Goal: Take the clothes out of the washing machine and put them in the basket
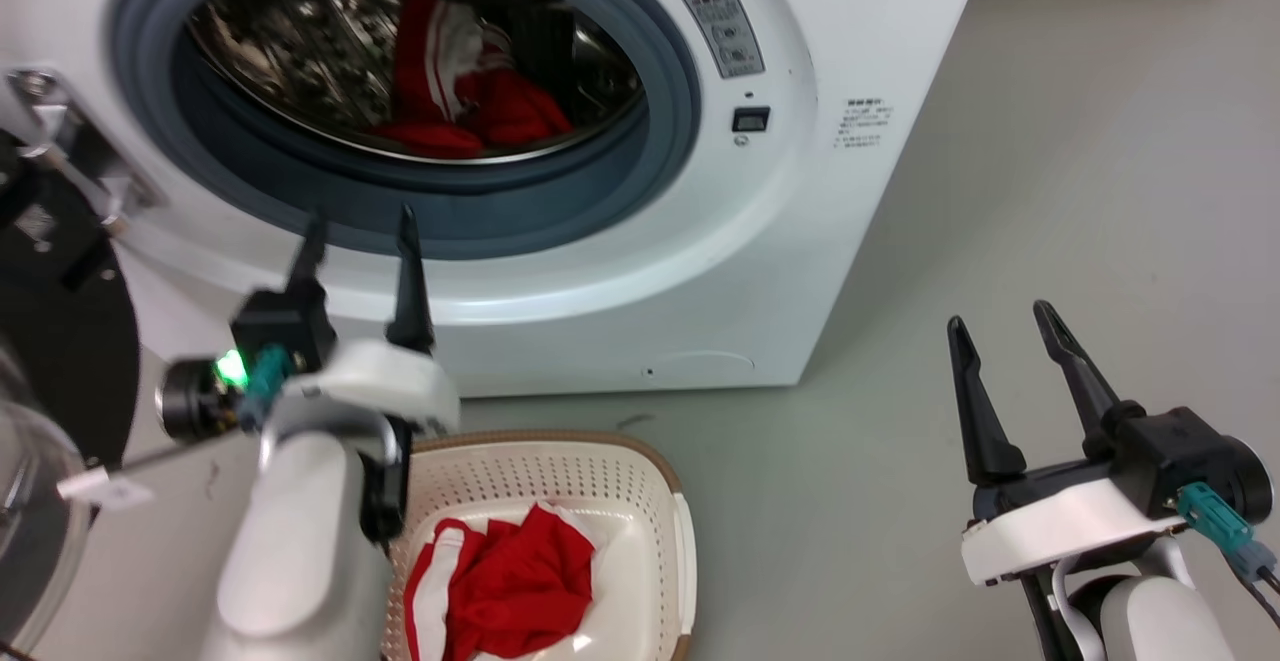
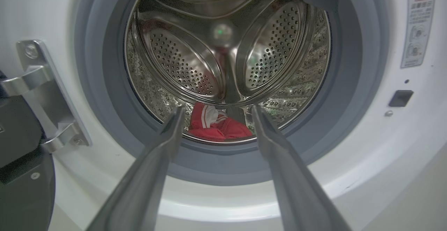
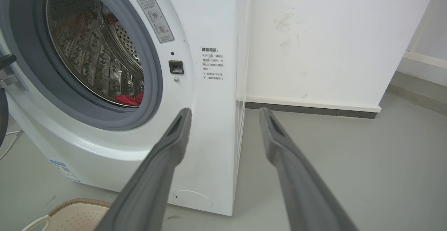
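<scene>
The white washing machine (image 1: 780, 201) stands with its door swung open. Red clothes with white stripes (image 1: 465, 91) lie at the bottom of its steel drum, also seen in the left wrist view as clothes (image 2: 218, 126) and in the right wrist view as a red sliver of clothes (image 3: 131, 100). My left gripper (image 1: 360, 226) is open, empty, just outside the grey door seal (image 1: 660, 91), pointing at the drum. The cream basket (image 1: 640, 481) sits on the floor below it with a red and white garment (image 1: 510, 581) inside. My right gripper (image 1: 1000, 321) is open and empty over the floor to the machine's right.
The black-rimmed glass door (image 1: 50, 361) hangs open at the far left on a metal hinge (image 2: 45, 91). Grey floor (image 1: 1050, 191) spreads to the right of the machine. A white wall with a dark baseboard (image 3: 314, 108) stands behind. The basket rim (image 3: 77, 203) shows low.
</scene>
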{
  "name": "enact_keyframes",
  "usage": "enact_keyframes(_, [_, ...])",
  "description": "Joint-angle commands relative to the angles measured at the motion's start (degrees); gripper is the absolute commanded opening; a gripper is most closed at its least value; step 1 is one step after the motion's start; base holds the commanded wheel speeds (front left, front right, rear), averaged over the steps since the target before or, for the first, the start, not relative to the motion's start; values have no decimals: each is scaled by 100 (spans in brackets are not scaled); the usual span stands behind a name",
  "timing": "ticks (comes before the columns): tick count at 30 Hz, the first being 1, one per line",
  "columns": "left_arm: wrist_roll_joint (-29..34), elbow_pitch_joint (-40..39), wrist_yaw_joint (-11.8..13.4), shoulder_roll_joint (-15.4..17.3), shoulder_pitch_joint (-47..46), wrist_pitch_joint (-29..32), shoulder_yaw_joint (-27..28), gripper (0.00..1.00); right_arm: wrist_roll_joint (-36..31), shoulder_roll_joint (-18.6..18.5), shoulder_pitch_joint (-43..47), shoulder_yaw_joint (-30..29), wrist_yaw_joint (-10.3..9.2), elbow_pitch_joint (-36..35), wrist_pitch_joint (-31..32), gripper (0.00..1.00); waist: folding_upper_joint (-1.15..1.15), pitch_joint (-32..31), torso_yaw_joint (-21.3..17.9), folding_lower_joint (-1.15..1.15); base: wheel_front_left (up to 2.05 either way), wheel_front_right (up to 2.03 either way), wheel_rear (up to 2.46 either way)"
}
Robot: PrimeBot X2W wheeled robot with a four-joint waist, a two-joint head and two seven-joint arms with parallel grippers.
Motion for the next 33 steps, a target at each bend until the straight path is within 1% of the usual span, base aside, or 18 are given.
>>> enact_keyframes(1, [60,145,-55,84,-266,-15,21,100,52,0,-108,38,-4,-28,-28,100,0,207,-126,1,0,0,0])
enact_keyframes(5, [147,628,-118,262,-866,-15,50,100,131,0,-252,124,-4,-24,-101,100,0,568,-294,1,0,0,0])
enact_keyframes(11, [259,1548,-234,621,-1935,-14,34,100,288,2,-543,305,-3,52,-269,100,0,1184,-601,1,0,0,0])
enact_keyframes(13, [308,1817,-231,699,-2270,21,-16,100,339,2,-645,350,-4,100,-329,100,0,1392,-699,1,0,0,0])
enact_keyframes(15, [352,2052,-227,836,-2653,129,-34,100,394,3,-763,414,-4,143,-387,100,0,1602,-805,1,0,0,0])
enact_keyframes(17, [377,2321,-303,1054,-3089,280,-27,100,449,2,-880,488,-4,191,-446,100,0,1828,-923,1,0,0,0])
enact_keyframes(18, [397,2458,-328,1110,-3271,359,-41,100,483,4,-930,525,-4,225,-481,100,0,1927,-980,1,0,0,0])
enact_keyframes(25, [526,3230,-459,1612,-4554,1067,-152,100,741,3,-1256,846,-4,436,-629,100,0,2516,-1378,1,0,0,0])
enact_keyframes(30, [630,3761,-615,1982,-5299,1895,-280,100,943,5,-1412,1046,-3,543,-667,100,0,2792,-1671,1,0,0,0])
enact_keyframes(33, [682,4070,-734,2186,-5698,2547,-385,100,1040,4,-1477,1124,-4,513,-670,100,0,2919,-1831,1,0,0,0])
